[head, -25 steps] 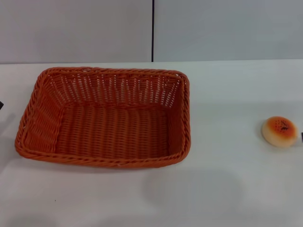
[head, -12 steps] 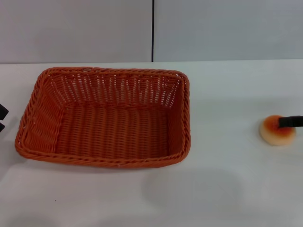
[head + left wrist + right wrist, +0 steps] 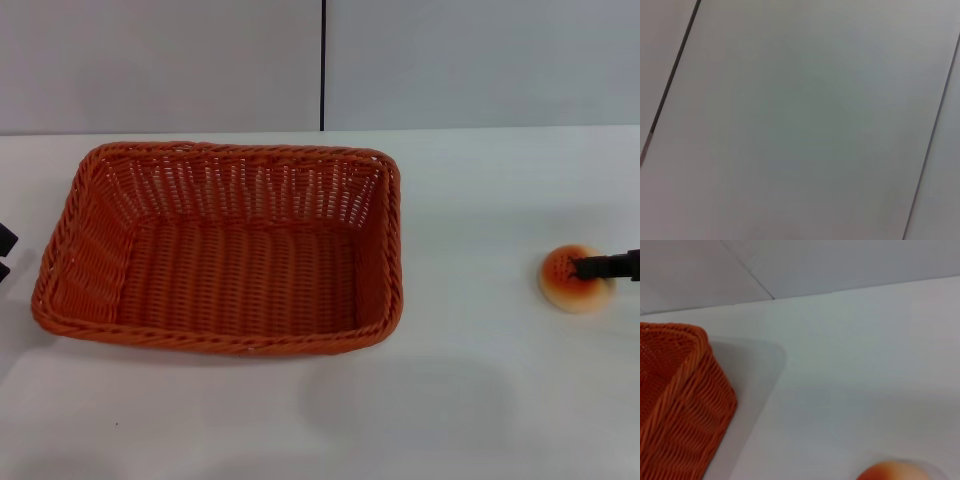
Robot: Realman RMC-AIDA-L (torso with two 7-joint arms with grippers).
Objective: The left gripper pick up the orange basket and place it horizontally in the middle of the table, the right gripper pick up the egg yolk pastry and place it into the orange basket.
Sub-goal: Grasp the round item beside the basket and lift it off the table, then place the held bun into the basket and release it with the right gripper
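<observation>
The orange basket lies flat on the white table, left of centre, its long side across my view, and nothing is in it. Its corner also shows in the right wrist view. The egg yolk pastry sits on the table at the far right, well apart from the basket. A sliver of the pastry shows in the right wrist view. My right gripper reaches in from the right edge, its black tip lying over the pastry's top. My left gripper shows as two separated black tips at the left edge, beside the basket, holding nothing.
A grey wall with a dark vertical seam stands behind the table's far edge. The left wrist view shows only grey panels. Bare tabletop lies between basket and pastry and in front of both.
My right gripper has come in from the right edge over the pastry, and the pastry has shifted slightly left. The left gripper tips came slightly further into view at the left edge. The basket has not moved.
</observation>
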